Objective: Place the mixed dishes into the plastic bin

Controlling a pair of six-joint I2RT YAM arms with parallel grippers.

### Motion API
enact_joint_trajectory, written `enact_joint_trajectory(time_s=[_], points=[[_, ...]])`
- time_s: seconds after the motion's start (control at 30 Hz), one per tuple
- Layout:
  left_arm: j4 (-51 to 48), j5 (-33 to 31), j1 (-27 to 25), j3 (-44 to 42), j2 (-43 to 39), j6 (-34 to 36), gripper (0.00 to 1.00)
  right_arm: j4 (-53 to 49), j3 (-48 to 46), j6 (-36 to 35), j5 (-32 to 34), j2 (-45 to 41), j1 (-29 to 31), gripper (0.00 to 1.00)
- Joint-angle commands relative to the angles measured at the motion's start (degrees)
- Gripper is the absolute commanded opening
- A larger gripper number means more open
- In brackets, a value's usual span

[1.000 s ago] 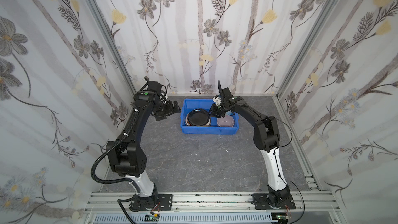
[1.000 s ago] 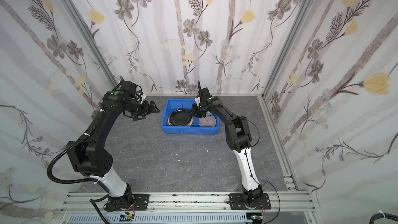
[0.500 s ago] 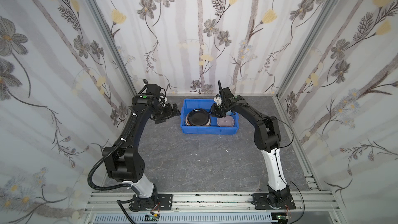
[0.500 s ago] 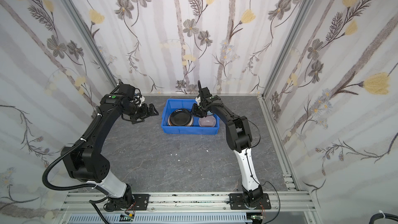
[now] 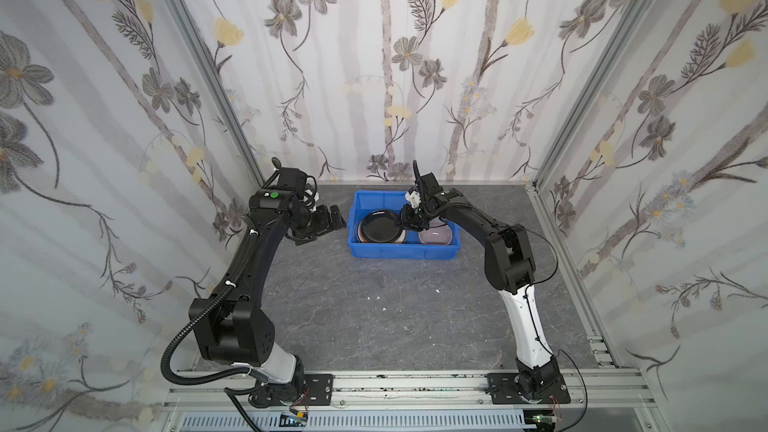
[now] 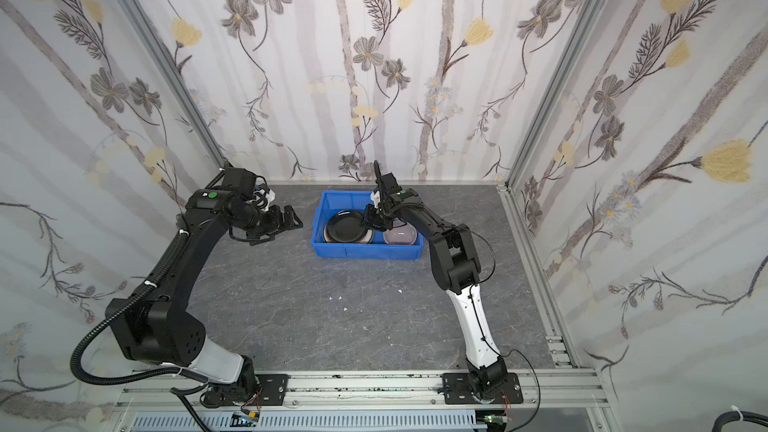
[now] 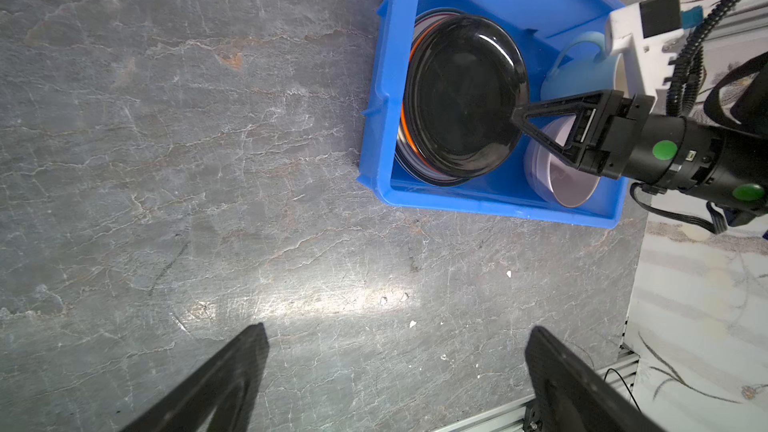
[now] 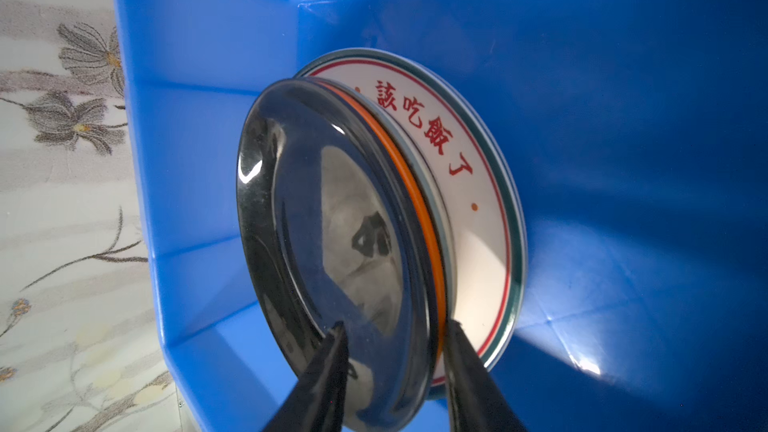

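The right hand (image 7: 518, 117) has been loosening astride the rim of the black plate (image 7: 461, 93), which lies atop the stack (image 8: 478, 218) in the bin (image 7: 386, 76), though full release I cannot tell, while the left hand (image 5: 336, 218), spread wide and empty, has eased back: likely the last dish delivered.

In a top view the left arm arches toward the frame's centre, its left hand (image 5: 336, 220) spread wide. The right hand (image 5: 409, 221) angles downward at upper centre, fingers partly apart.
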Motion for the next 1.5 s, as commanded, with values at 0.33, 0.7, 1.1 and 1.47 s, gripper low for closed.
enact_joint_trajectory(time_s=[0.33, 0.7, 1.1, 1.47], points=[[-0.2, -0.3, 0.5, -1.9, -2.4, 0.4, 1.00, -1.5, 0.3, -2.7, 2.0, -3.2, -0.1, 0.53], [7.7, -4.7, 0.9, -9.2, -6.8, -2.4, 1.00, -4.2, -2.0, -10.1, 5.8, -16.8, -0.7, 1.00], [22.0, -17.5, 1.1, -25.9, -24.1, -4.4, 1.00, 8.4, -35.5, -17.7, 18.0, -46.9, -3.6, 1.00], [39.0, -23.8, 1.1, -42.4, -35.5, -0.3, 1.00, 27.4, -66.2, -15.9, 23.7, -73.6, -14.0, 1.00]])
